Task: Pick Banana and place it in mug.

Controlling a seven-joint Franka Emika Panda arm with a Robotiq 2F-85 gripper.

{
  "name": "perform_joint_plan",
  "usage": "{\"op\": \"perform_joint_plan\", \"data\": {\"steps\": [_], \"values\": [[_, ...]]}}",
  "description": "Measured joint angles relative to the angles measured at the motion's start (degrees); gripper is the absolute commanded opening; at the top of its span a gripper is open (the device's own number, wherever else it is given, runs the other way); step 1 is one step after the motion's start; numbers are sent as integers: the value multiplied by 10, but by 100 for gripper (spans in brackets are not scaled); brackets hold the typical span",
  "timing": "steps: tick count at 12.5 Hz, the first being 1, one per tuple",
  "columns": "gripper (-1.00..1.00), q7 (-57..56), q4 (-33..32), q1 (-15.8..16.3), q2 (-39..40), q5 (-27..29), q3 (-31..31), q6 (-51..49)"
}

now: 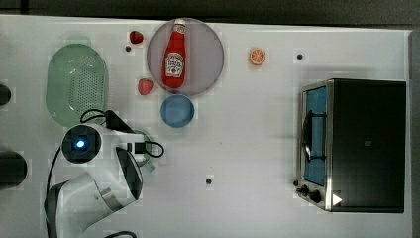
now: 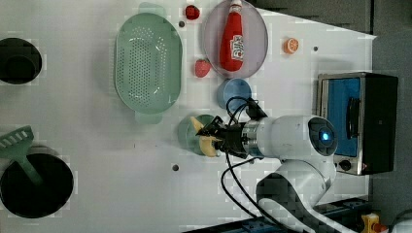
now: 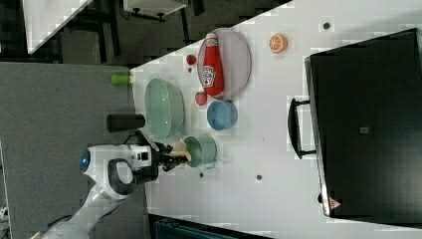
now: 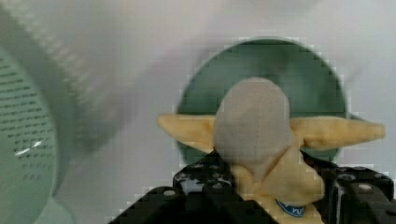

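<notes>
Left view: going left to right across the white worktop, a black round pan holds a green slotted spatula at the lower edge, and another dark round pot sits above it. Next comes the large oval colander, pale green plastic, its floor dotted with fine holes. Just past its lower rim is the mug, a round mint-green cup with smooth walls. Over the mug's right side hangs the gripper, black and blocky at the end of the glossy white arm. Its jaws are part open and closed around the banana, a soft pale yellow peeled toy with flaps of skin spreading sideways; the banana sits above the mug's rim and partly over its mouth, not resting inside.

The wrist view shows the same hold from close by: the banana has a matte, greyish rounded tip and yellow peel lobes, the black jaws flank its base, and the mug's green round opening lies right behind it.

Further right in the left view, a red strawberry lies beside a grey round plate bearing a red ketchup bottle. A blue round cup stands below the plate. Then an orange slice, flat and round, and a boxy metal toaster oven with a dark top.
</notes>
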Motion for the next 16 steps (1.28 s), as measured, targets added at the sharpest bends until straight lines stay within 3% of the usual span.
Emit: {"op": "perform_joint_plan", "data": {"steps": [3,4,8,10,16], "values": [[91,9,-2,-3,8,-7,1,25],[100,12,-9,1,4,-8,-3,26],[100,12,-18,5,-17,-4,-11,26],[100,14,-11,6,-62,4,-12,-21],[100,11,121,4,-259,1,-85,-293]]}}
